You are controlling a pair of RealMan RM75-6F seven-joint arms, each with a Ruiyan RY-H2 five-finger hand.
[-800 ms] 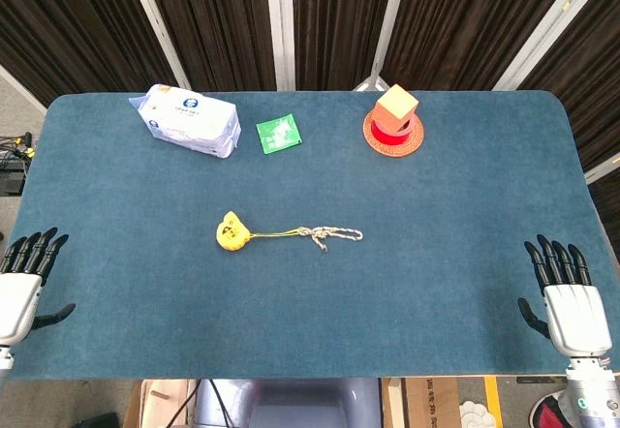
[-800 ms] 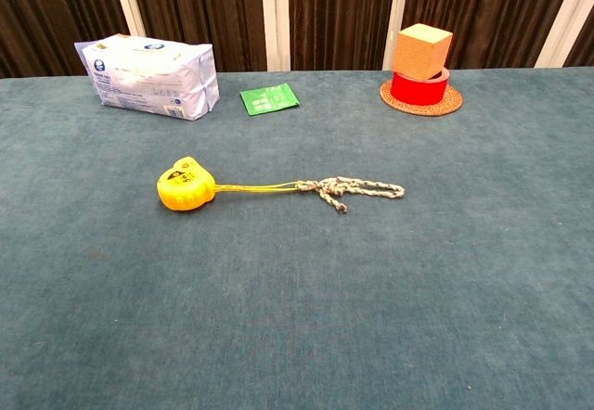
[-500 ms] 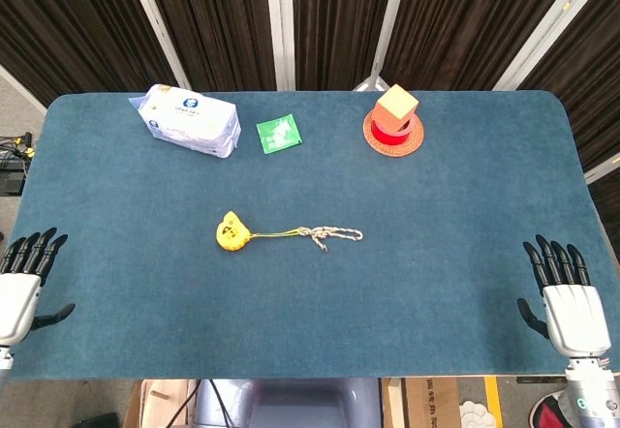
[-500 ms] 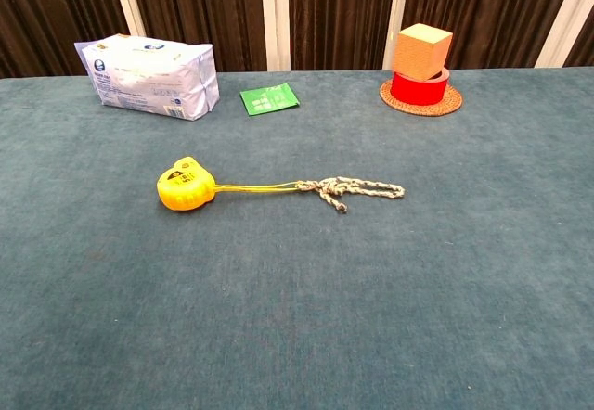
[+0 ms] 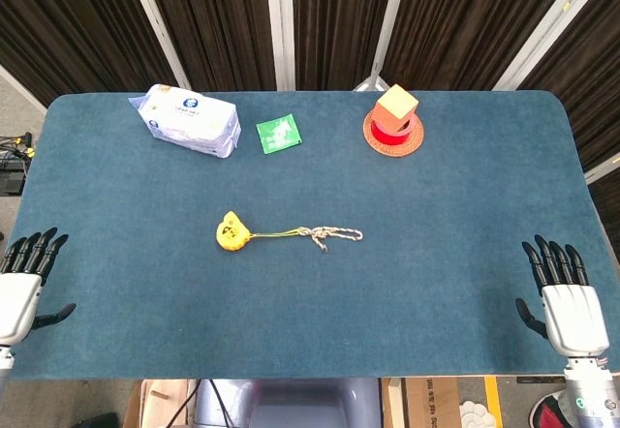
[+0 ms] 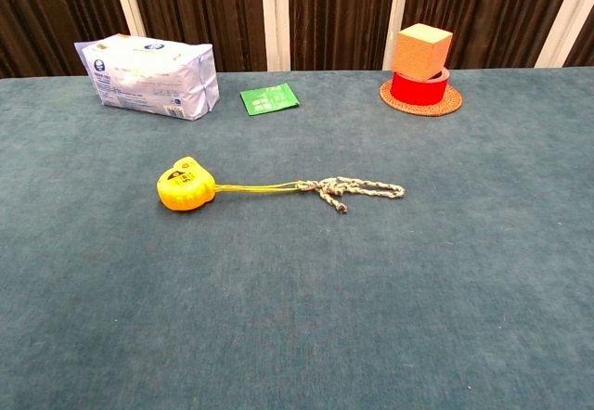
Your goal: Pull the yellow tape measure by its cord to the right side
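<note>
The yellow tape measure [image 5: 231, 232] [image 6: 185, 185] lies a little left of the table's middle. A thin yellow line runs right from it into a braided pale cord [image 5: 334, 235] [image 6: 357, 188] lying loose on the cloth. My left hand [image 5: 21, 285] hovers flat at the near left corner, fingers spread, holding nothing. Over the near right corner my right hand [image 5: 564, 296] is likewise flat and empty, far from the cord. Neither hand shows in the chest view.
A white wipes pack [image 5: 186, 120] [image 6: 148, 76] sits at the back left, a green packet [image 5: 279, 135] [image 6: 269, 99] beside it. At the back right an orange cube on a red roll rests on a woven coaster [image 5: 393, 141] [image 6: 420, 104]. Blue cloth covers the table [image 5: 465, 205].
My right hand has stayed in place. The tape measure, cord and left hand have not moved.
</note>
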